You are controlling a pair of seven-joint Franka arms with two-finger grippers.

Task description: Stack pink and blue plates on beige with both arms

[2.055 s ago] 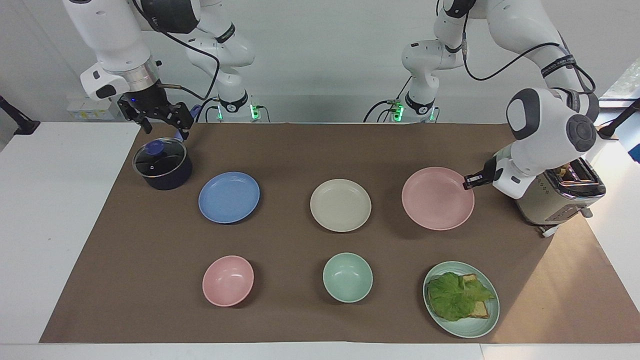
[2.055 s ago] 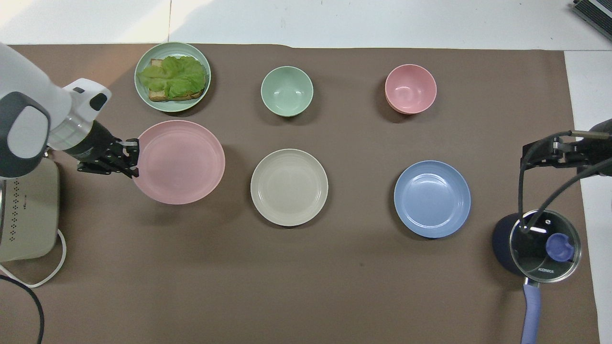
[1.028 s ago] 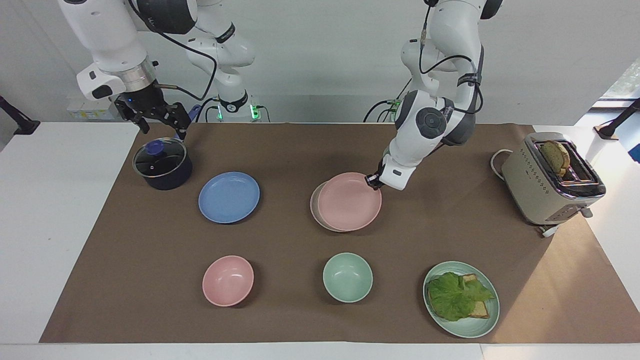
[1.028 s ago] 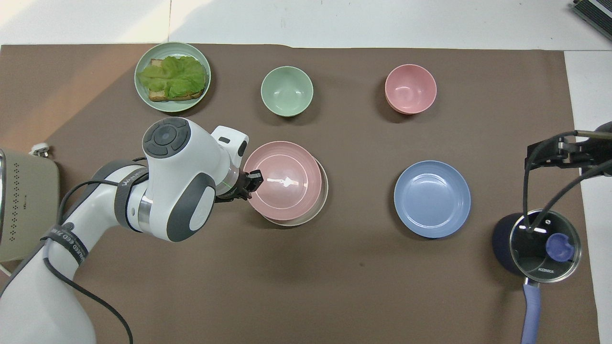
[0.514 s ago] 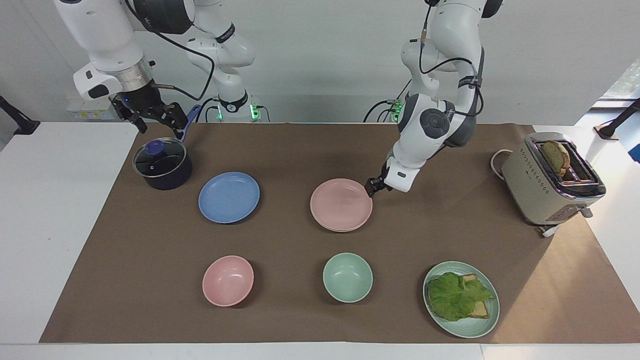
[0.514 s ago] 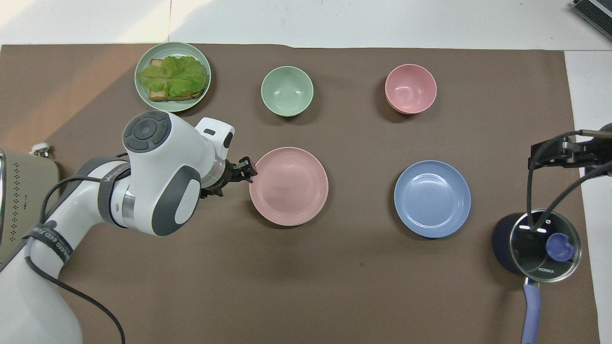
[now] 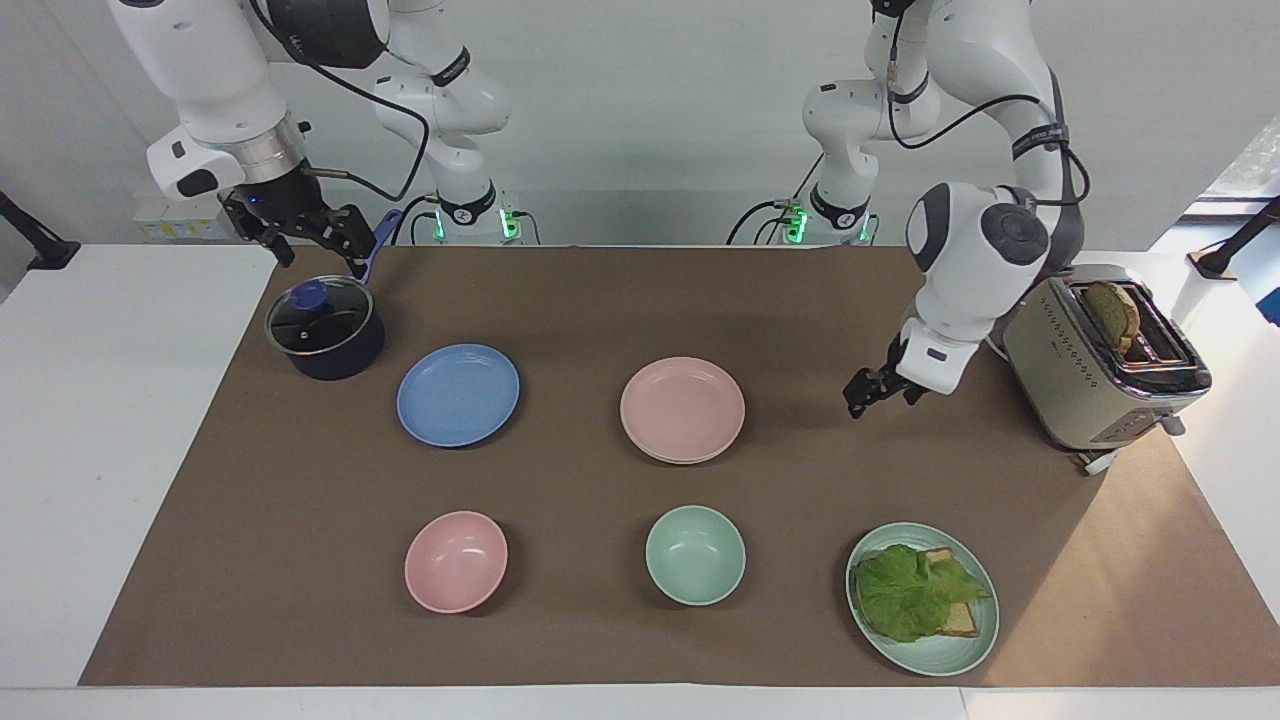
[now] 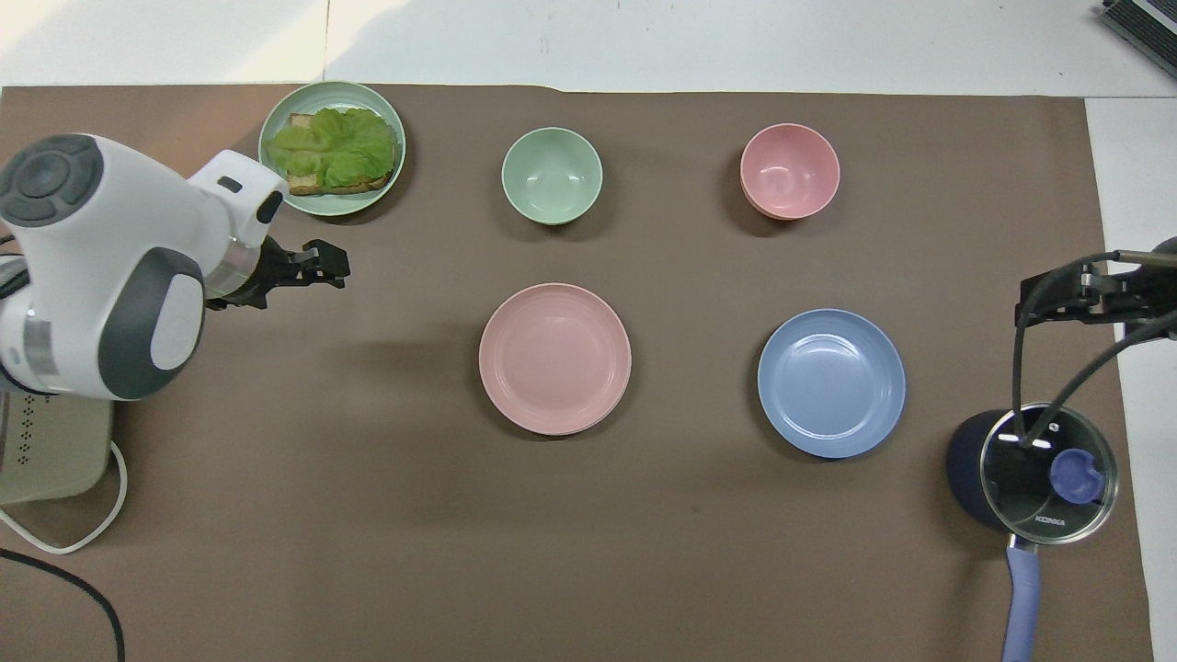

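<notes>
Now blue plate [image 7: 458,395] is lying at 4-5 o'clock (facing view) from right gripper [image 7: 325,250], being held spread & empty over pot [image 7: 325,335]. Left gripper [image 7: 875,392], spread too, is being held near toaster [image 7: 1100,370], well apart.

"KONKA" printed on pot's glass lid [image 8: 1048,473].

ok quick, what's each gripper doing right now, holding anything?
Left gripper: open, empty, over bare mat beside the pink plate.
Right gripper: open, empty, above the pot.
</notes>
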